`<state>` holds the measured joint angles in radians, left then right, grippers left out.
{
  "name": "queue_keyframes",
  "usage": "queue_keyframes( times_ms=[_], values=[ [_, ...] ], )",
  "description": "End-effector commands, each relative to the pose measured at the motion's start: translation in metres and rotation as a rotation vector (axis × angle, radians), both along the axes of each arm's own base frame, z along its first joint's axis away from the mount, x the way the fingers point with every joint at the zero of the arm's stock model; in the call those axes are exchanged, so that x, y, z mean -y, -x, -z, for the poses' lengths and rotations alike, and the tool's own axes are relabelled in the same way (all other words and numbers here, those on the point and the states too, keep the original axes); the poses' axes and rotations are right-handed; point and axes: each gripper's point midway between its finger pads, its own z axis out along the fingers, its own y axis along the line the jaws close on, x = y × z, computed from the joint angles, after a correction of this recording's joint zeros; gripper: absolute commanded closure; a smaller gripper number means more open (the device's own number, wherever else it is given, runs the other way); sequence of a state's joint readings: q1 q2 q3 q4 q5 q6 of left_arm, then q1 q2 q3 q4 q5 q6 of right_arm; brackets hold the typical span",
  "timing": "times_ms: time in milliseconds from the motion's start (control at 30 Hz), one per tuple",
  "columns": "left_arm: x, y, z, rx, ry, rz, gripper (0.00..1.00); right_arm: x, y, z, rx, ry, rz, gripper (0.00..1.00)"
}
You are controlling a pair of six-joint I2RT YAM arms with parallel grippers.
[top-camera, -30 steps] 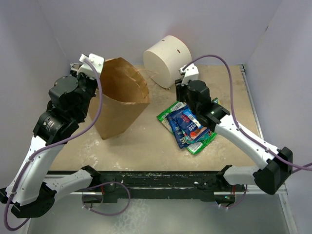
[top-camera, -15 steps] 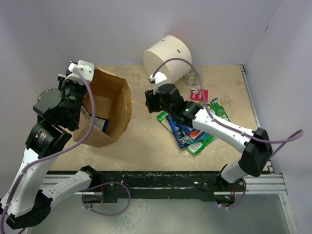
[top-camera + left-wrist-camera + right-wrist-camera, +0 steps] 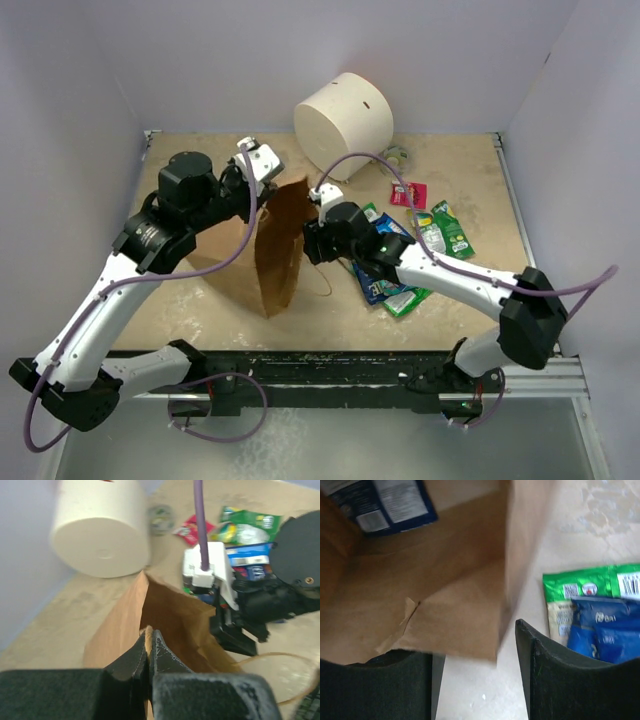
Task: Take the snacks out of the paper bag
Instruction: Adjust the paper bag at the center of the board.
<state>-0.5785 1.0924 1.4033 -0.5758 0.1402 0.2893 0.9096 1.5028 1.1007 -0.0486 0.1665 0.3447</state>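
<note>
The brown paper bag (image 3: 272, 250) lies tipped, its mouth turned right toward my right arm. My left gripper (image 3: 262, 178) is shut on the bag's top rim (image 3: 145, 636). My right gripper (image 3: 310, 238) is open at the bag's mouth; the bag's lower wall (image 3: 455, 610) lies over the left of its fingers (image 3: 375, 685). One dark blue packet (image 3: 385, 502) shows deep inside the bag. Other snacks lie on the table to the right: green and blue packets (image 3: 395, 272), a green one (image 3: 447, 228) and a small red one (image 3: 408, 194). They also show in the left wrist view.
A big white cylinder (image 3: 343, 124) lies at the back middle, with a small clear tape roll (image 3: 398, 155) beside it. The bag's thin handle loop (image 3: 322, 278) hangs over the table under my right gripper. Walls close the table on the left, back and right.
My left arm has swung the bag to the right and tipped it, so its mouth now faces my right gripper. My right gripper has dropped to the bag's mouth.
</note>
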Motion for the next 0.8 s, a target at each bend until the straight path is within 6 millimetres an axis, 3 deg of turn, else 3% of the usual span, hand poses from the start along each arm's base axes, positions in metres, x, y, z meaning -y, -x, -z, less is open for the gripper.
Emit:
queue_keyframes(
  times_ms=[0,133,300,400,500,667,767],
  values=[
    [0.04,0.043,-0.008,-0.186,0.259,0.198,1.0,0.026,0.012,-0.025,0.015,-0.062,0.075,0.41],
    [0.047,0.062,-0.008,-0.274,0.384,0.234,1.0,0.066,0.026,-0.028,0.047,-0.043,0.141,0.41],
    [0.048,0.076,-0.021,-0.3,0.528,0.255,1.0,0.115,0.023,-0.071,0.224,0.008,0.236,0.31],
    [0.048,0.081,-0.025,-0.318,0.564,0.259,1.0,0.131,0.019,-0.094,0.326,0.096,0.217,0.3],
    [0.047,0.085,-0.028,-0.327,0.581,0.262,1.0,0.112,0.028,-0.114,0.447,0.168,-0.035,0.3],
    [0.033,0.086,-0.036,-0.278,0.589,0.208,1.0,0.061,0.094,-0.142,0.78,0.113,-0.677,0.33],
    [0.027,0.086,-0.038,-0.257,0.587,0.181,1.0,0.04,0.114,-0.156,0.882,0.051,-0.828,0.33]
  ],
)
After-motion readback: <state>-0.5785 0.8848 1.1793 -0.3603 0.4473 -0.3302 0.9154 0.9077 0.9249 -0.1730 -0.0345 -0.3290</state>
